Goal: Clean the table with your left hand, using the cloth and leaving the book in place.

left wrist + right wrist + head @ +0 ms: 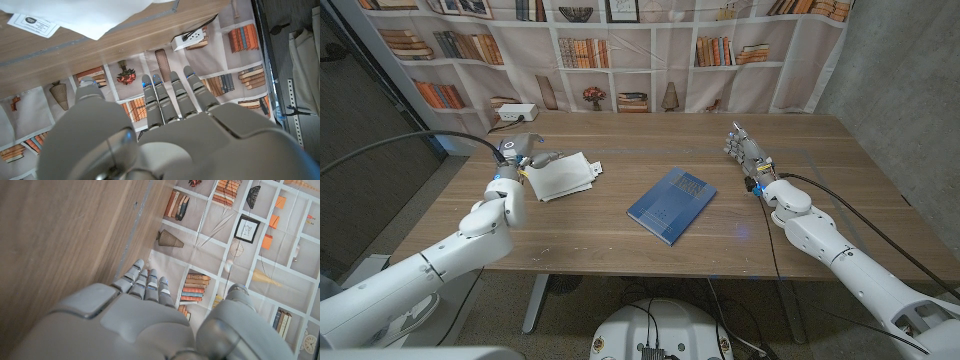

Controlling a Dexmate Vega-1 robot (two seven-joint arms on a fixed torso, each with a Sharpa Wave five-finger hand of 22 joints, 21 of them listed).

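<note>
A white folded cloth [563, 175] lies on the left part of the wooden table [620, 140]; a label [32, 22] shows on the cloth [90, 12] in the left wrist view. My left hand [523, 155] is at the cloth's left edge, fingers [172, 97] partly bent and curving to the right over the table and holding nothing. A blue book [671, 205] lies flat near the table's middle, to the right of the cloth. My right hand [745, 150] stays at the right side of the table, well clear of the book, with its fingers [145, 282] extended and empty.
A white power strip [515, 112] with a cable sits at the table's back left, also in the left wrist view [190, 36]. A printed bookshelf backdrop [650, 50] hangs behind the table. Bare wood lies between cloth and book.
</note>
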